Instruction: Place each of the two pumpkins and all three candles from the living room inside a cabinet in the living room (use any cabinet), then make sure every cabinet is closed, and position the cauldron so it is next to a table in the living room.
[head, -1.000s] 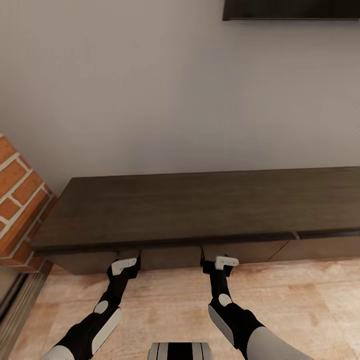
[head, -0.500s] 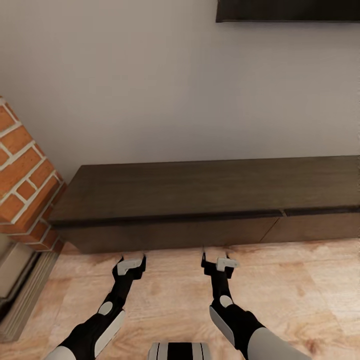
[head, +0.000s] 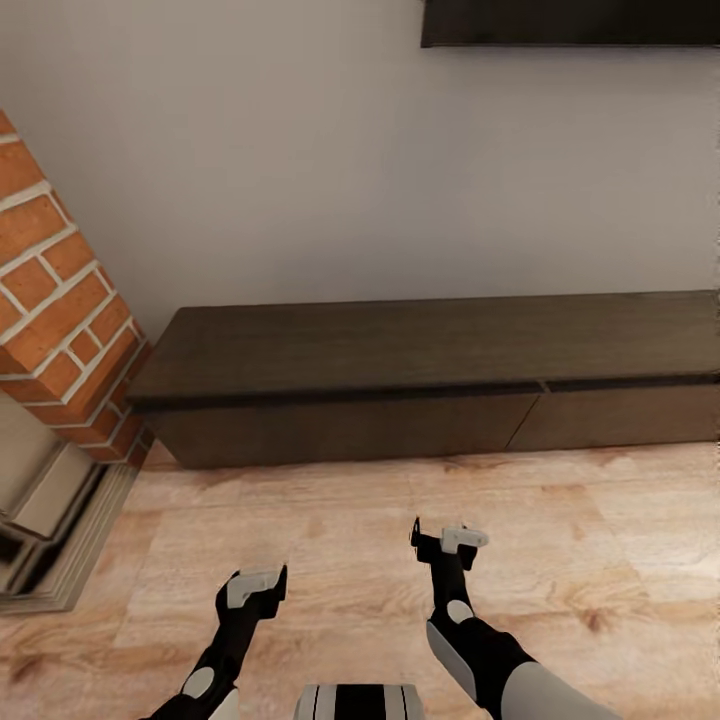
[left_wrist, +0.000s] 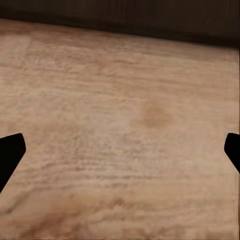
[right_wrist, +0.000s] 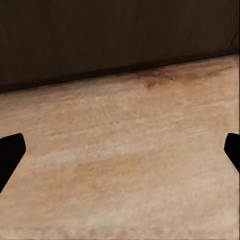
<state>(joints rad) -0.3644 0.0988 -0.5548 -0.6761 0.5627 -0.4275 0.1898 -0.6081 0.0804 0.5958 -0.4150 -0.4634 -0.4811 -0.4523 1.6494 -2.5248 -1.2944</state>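
Black-and-white left gripper (head: 262, 586) is hovering over the floor (head: 560, 560) with nothing in it, jaws spread; in the left wrist view its dark fingertips (left_wrist: 11, 155) are sitting at opposite edges with bare planks between them. Right gripper (head: 447, 541) is hanging a bit further forward than the left, also empty, jaws wide apart; one fingertip (right_wrist: 10, 152) is showing at each side of the right wrist view, with the dark cabinet front (right_wrist: 115, 35) filling the far part beyond the planks. Both arms are reaching forward from the trunk, side by side, well apart from each other. Light wood floor is lying between the grippers and the cabinet (head: 430, 355), so neither gripper is touching it. Cabinet is sitting low against the grey wall (head: 330, 160), both drawer fronts flush and closed, top bare. Brick fireplace (head: 60, 310) is standing just beside the cabinet's left end. Dark panel (head: 570, 22) is hanging on the wall above the cabinet.
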